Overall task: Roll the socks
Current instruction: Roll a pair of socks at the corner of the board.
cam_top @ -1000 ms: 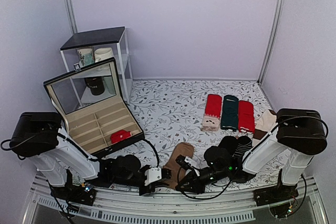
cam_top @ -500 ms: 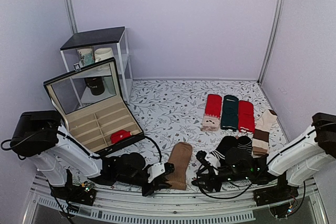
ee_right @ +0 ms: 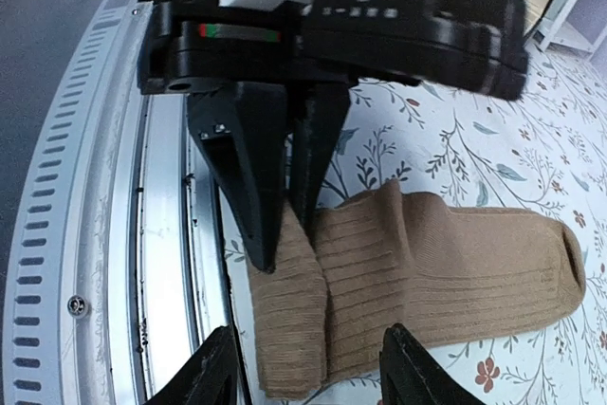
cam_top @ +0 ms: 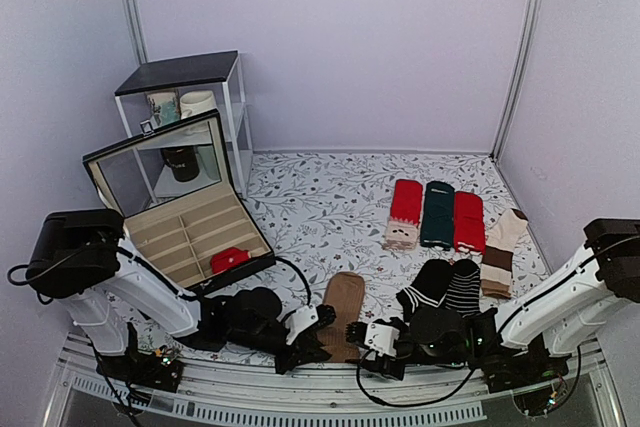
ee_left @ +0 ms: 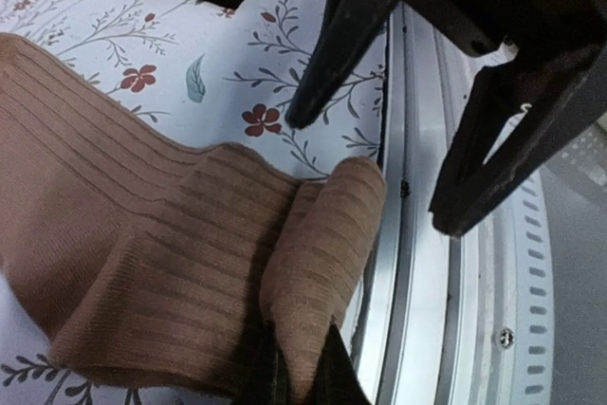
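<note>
Left gripper [ee_left: 299, 378]: you are clamping the folded end of the socks [ee_left: 142, 263].
Right gripper [ee_right: 311, 377]: hanging released; fold lying just ahead, length stretching crosswise.

pale lilac walls [cam_top: 380, 47] enclose a floral-patterned table [cam_top: 320, 202] and small shelf [cam_top: 180, 72].

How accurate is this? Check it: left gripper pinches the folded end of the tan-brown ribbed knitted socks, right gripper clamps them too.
Wrong on the right gripper: it is open, clamping nothing. The left gripper does pinch the folded end of the tan-brown ribbed knitted socks. The right wrist view shows it.
</note>
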Controlling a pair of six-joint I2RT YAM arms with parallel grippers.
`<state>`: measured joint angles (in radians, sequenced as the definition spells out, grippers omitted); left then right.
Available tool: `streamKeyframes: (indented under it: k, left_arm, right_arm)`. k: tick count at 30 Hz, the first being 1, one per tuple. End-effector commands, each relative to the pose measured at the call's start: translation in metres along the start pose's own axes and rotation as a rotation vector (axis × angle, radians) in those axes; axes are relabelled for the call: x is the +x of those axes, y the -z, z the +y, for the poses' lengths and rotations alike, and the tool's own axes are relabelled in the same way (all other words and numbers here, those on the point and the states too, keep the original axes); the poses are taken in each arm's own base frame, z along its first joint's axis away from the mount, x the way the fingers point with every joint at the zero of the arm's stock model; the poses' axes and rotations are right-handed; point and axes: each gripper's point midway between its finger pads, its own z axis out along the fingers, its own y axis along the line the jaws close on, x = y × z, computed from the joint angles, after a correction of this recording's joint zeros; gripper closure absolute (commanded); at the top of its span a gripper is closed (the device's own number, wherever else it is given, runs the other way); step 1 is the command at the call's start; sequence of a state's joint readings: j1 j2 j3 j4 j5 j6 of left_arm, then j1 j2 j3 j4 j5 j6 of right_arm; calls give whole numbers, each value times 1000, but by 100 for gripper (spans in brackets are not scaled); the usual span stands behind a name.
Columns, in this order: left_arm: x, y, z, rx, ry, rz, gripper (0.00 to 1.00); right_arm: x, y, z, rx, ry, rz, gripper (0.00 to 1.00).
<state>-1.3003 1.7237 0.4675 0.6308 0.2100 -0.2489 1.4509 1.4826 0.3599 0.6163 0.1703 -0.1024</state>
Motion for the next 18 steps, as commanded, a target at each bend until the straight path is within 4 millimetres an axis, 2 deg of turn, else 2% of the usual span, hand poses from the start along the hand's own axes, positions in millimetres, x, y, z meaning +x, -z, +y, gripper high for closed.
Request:
streamKeyframes:
  k: [1,11,18]
  left_arm:
    - [79,9,16,-48,96,256,100]
    - [86,14,22,-63,118,261,100]
    - [90,13,22,-57,127,268,100]
  right_arm:
    - [7,-9,10,-30,67,34,48]
    - [17,-17,26,-79,39,82,51]
    - [24,-30,22,-39,56,121,55]
